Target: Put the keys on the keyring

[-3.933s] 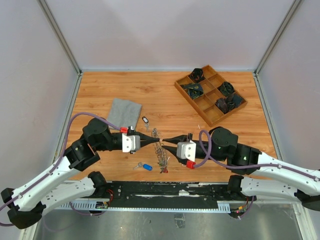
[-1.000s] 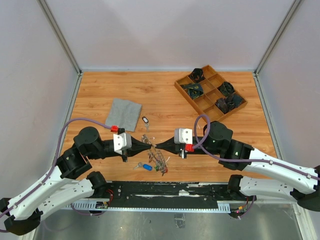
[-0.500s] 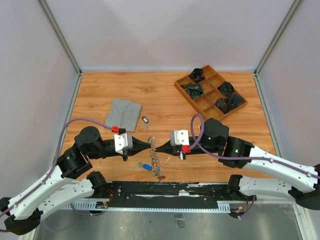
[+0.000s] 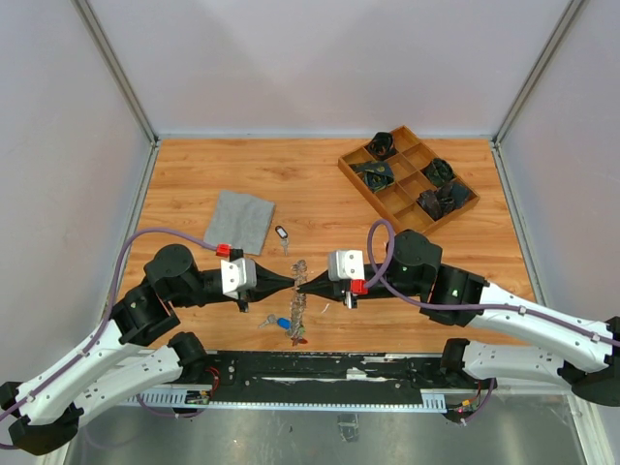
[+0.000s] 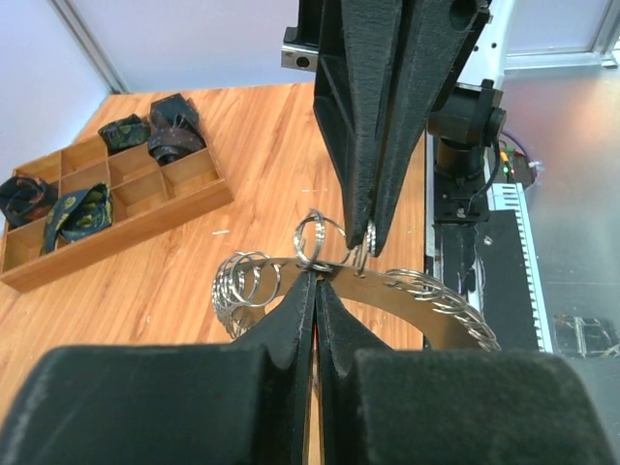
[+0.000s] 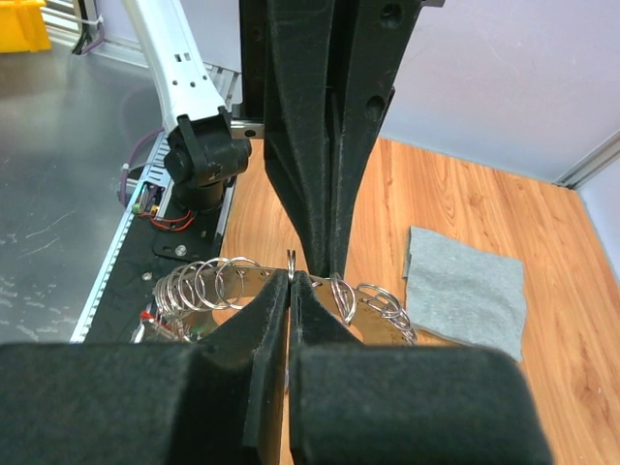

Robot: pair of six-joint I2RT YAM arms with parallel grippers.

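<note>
The keyring (image 4: 298, 302) is held well above the table between both grippers, with a bunch of silver keys (image 4: 295, 329) dangling from it. In the left wrist view it is a flat metal band (image 5: 382, 290) strung with small split rings. My left gripper (image 5: 317, 279) is shut on the band's edge. My right gripper (image 6: 291, 281) is shut on a small upright ring (image 6: 291, 258) at the band (image 6: 373, 327). The two sets of tips, left gripper (image 4: 291, 282) and right gripper (image 4: 303, 284), nearly touch. A blue-tagged key (image 4: 284, 324) and a black-tagged key (image 4: 281, 232) lie loose on the table.
A grey cloth square (image 4: 240, 221) lies left of centre behind the grippers. A wooden compartment tray (image 4: 394, 201) holding dark bundles sits at the back right. The arms' base rail (image 4: 320, 366) runs along the near edge.
Over the last second both grippers kept their hold, and the right one edged left. The hanging bunch of keys swung from the right to hang below the tips.
</note>
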